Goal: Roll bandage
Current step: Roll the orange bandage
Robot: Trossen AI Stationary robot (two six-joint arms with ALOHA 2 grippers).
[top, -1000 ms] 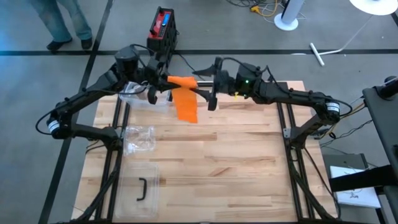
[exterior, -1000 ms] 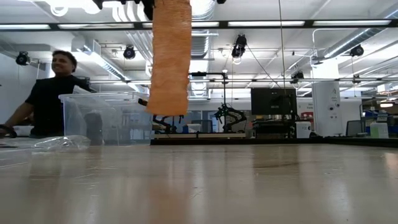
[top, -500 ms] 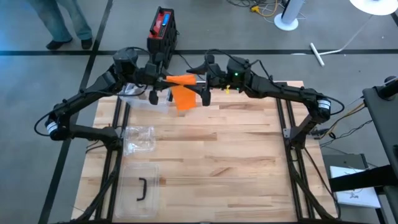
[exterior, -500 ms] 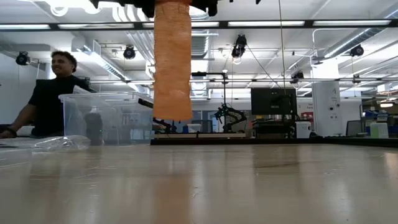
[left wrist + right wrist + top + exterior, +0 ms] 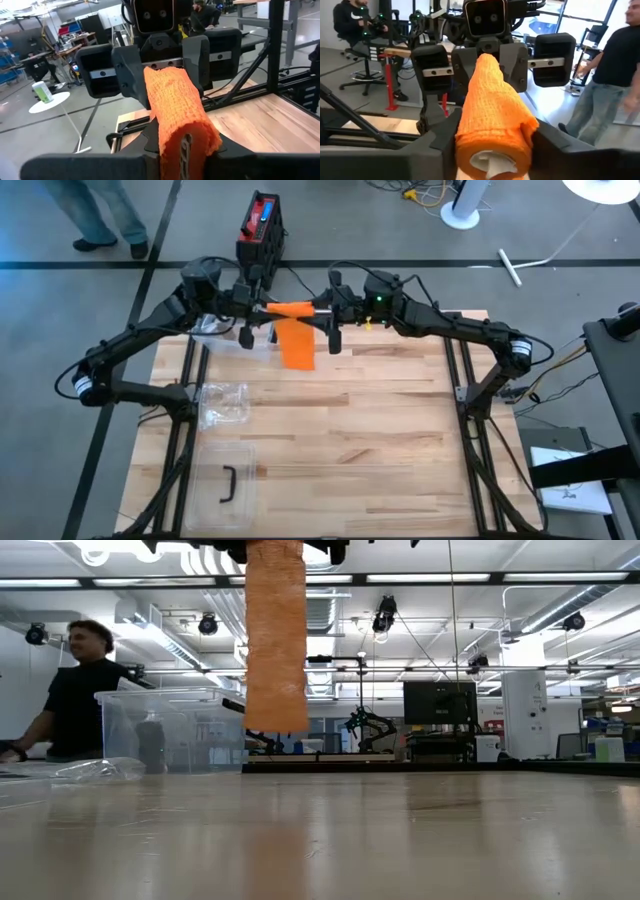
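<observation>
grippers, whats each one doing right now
left gripper: closed on one end of the orange bandage roll.
right gripper: closing around the other end of the roll.

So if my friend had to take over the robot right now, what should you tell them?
Left gripper: shut on the orange bandage roll, held up above the far edge of the table.
Right gripper: at the roll's other end, fingers on both sides of it in the right wrist view; whether they pinch it, I can't tell.
A loose tail hangs down from the roll, clear of the tabletop.
Done: part is wound.
Left: wind up the tail.
Also on the table: a clear plastic bin and a plastic wrapper.
</observation>
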